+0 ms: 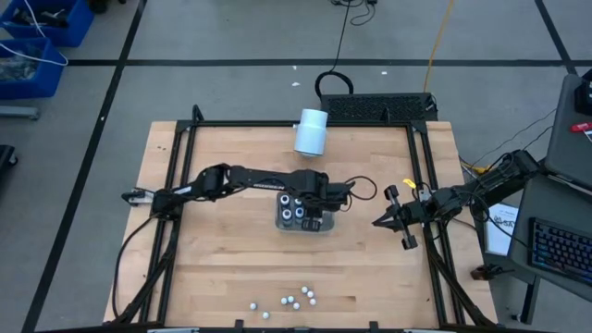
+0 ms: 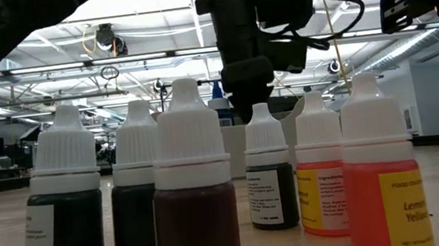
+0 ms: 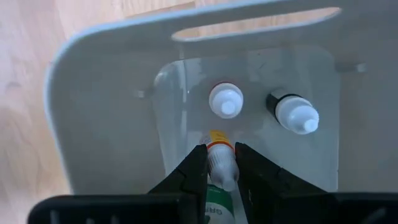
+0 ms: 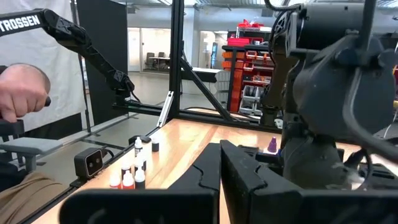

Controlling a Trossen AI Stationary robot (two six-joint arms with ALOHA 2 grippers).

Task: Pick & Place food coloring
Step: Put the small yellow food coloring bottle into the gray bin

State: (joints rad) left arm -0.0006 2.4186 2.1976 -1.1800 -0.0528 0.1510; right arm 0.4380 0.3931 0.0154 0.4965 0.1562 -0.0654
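Note:
The grey tray (image 1: 280, 222) sits mid-table with dark food coloring bottles (image 1: 293, 209) standing in it. My left gripper (image 1: 316, 215) hangs over the tray, shut on one bottle (image 3: 221, 169) that has a white cap and a yellow label. In the left wrist view, two more bottles stand on the tray floor: one with a red collar (image 3: 226, 101) and a dark one (image 3: 292, 114). Several small white bottles (image 1: 294, 300) stand near the table's near edge, large in the low view (image 2: 193, 192). My right gripper (image 1: 381, 222) waits, shut, near the right edge. My left gripper pinches the bottle between its two fingers (image 3: 194, 171) at the white cap (image 3: 222, 163), coming from above and pointing down into the tray. The green-labelled body (image 3: 215, 213) belongs to a further bottle. Whether the bottle touches the tray floor does not show.
A large white cylinder (image 1: 312, 132) lies at the far edge. Black frame rails (image 1: 176, 185) run along the table's left and right sides. A person's hand (image 4: 22, 90) shows beyond the table. Bare wood lies between the tray and the near bottles.

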